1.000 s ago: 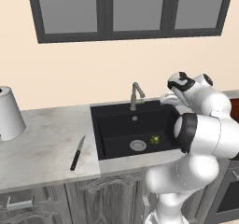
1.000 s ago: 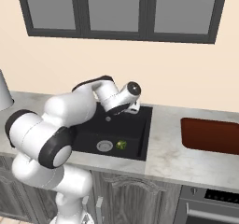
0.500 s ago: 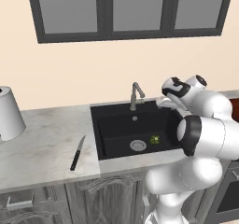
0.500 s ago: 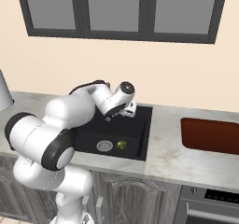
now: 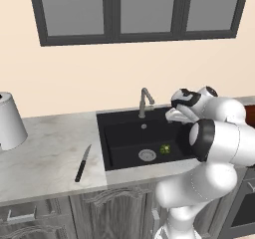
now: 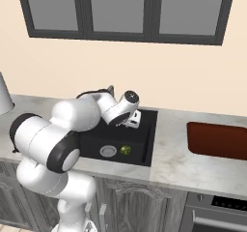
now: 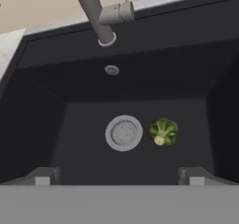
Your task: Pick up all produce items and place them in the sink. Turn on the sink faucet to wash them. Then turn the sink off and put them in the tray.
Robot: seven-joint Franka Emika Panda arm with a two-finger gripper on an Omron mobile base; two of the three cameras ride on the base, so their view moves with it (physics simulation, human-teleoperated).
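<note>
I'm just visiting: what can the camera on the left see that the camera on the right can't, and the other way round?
Left base view alone: a black-handled knife lying on the counter left of the sink, and the whole tap behind the basin.

Right base view alone: a reddish-brown tray on the counter, right of the sink.

Both: the black sink, a small green broccoli floret on its floor beside the round drain, the white arm reaching over the basin, a white object at the left edge, and the dark-framed window.
</note>
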